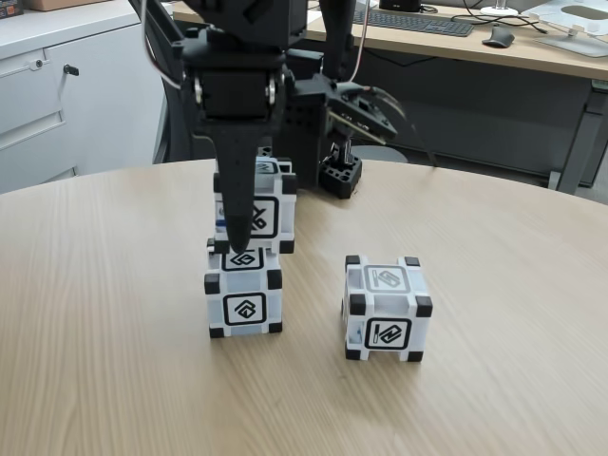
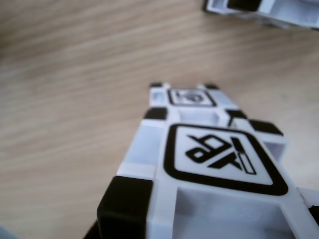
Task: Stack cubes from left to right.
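Observation:
My gripper (image 1: pixel 249 236) comes down from the top of the fixed view and is shut on one cube (image 1: pixel 261 211). One black finger (image 1: pixel 237 214) crosses that cube's front face; the other finger is hidden behind it. The held cube sits just over a second cube (image 1: pixel 244 302) on the table, shifted a little to the back and right. I cannot tell whether the two touch. A third cube (image 1: pixel 385 312) stands alone to the right. In the wrist view the held cube (image 2: pixel 219 159) is close and blurred, with the lower cube (image 2: pixel 192 97) beyond it and the third cube (image 2: pixel 264 10) at the top edge.
The round wooden table (image 1: pixel 114 361) has open surface to the left, front and far right. The arm's black base and a small black holder (image 1: pixel 340 176) stand at the table's back. A white cabinet (image 1: pixel 66 95) and a desk (image 1: pixel 494 47) lie beyond.

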Available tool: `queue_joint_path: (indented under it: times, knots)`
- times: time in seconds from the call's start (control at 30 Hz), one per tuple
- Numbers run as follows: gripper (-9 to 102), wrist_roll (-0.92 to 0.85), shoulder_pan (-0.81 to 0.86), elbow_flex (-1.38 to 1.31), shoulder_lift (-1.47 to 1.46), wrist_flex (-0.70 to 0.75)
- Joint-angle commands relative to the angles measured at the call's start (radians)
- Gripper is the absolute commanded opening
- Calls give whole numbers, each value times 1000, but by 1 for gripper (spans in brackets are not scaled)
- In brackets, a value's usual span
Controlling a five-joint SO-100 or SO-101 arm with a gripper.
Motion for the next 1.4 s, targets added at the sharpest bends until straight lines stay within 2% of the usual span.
queue_joint_path:
  times: [0.0,0.23,0.5,0.73,1.37]
  knots:
    - [18,-15,-6,-14,20,6]
    - [30,-17,-6,-14,20,5]
    - [34,-17,-6,-14,20,2]
    - [37,89,-14,-12,21,-2]
    - [38,397,-434,-12,21,-2]
